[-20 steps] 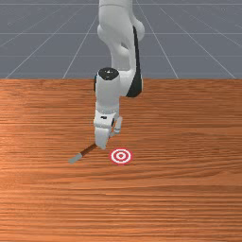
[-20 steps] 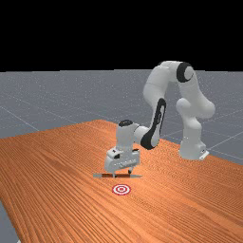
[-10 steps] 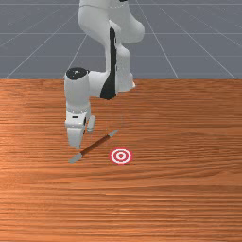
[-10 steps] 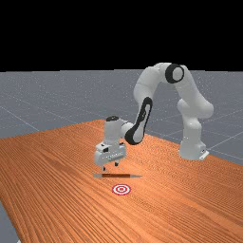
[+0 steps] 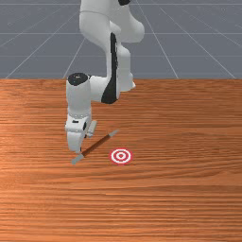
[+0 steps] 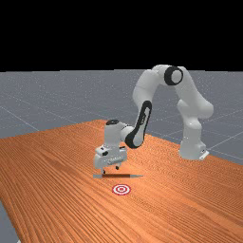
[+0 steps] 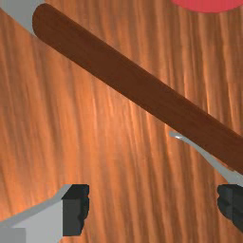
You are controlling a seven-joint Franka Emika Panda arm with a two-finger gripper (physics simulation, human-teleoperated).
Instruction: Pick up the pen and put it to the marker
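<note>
Front view bright, even; wrist view gives me pale sheen on wooden tabletop [image 7: 111, 121] beside pen [image 7: 128, 78]; far view black up top.

Brown pen [image 5: 98, 143], seemingly flat; ringed marker [image 5: 121, 156] nearby

Too small to tell in the far view is whether the claw [image 6: 110, 170] touches the pen [image 6: 116, 175] near it. In the wrist view, the edge cuts off the pen's grey end, out ahead of the claw, and its brown shaft near one fingertip. Beyond the pen from the claw, the marker [image 7: 209, 4] is cut to a piece of red rim. Above the claw, the front view's edge crops the arm [image 5: 97, 16].
</note>
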